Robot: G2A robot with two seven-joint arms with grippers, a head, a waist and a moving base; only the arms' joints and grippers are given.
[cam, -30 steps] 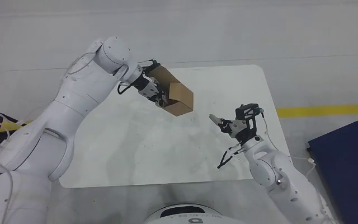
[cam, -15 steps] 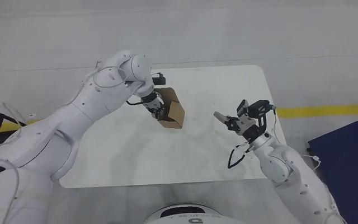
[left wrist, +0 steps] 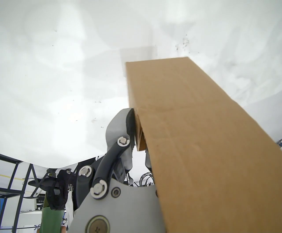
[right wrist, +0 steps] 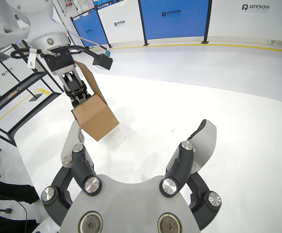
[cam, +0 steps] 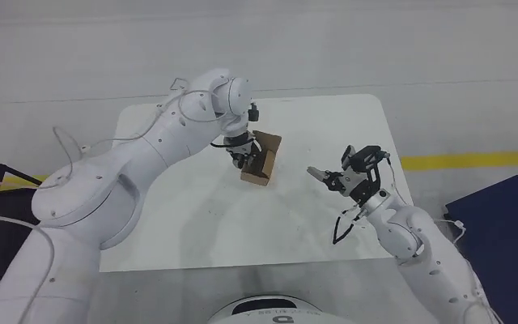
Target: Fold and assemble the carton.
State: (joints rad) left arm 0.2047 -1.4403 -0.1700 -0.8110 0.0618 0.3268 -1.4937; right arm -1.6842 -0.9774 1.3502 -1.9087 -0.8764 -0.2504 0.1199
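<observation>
In the middle of the top view, the left gripper (cam: 245,154) is just starting to open on one edge of the brown carton (cam: 264,159). The arm has swung in from the upper left of the frame, so the carton now hangs tipped over the middle of the white bench (cam: 340,121). I cannot tell if its low corner touches the bench. One flap (right wrist: 86,74) sticks up, not folded yet.

At the right of the frame, the right gripper (cam: 322,176) is wide open and holds nothing. It has hardly moved. The carton is now nearer to it, so I think both grippers can soon work on the flaps.

Blue and white boards (right wrist: 174,19) in the room behind carry a printed name. The carton shows no writing.
</observation>
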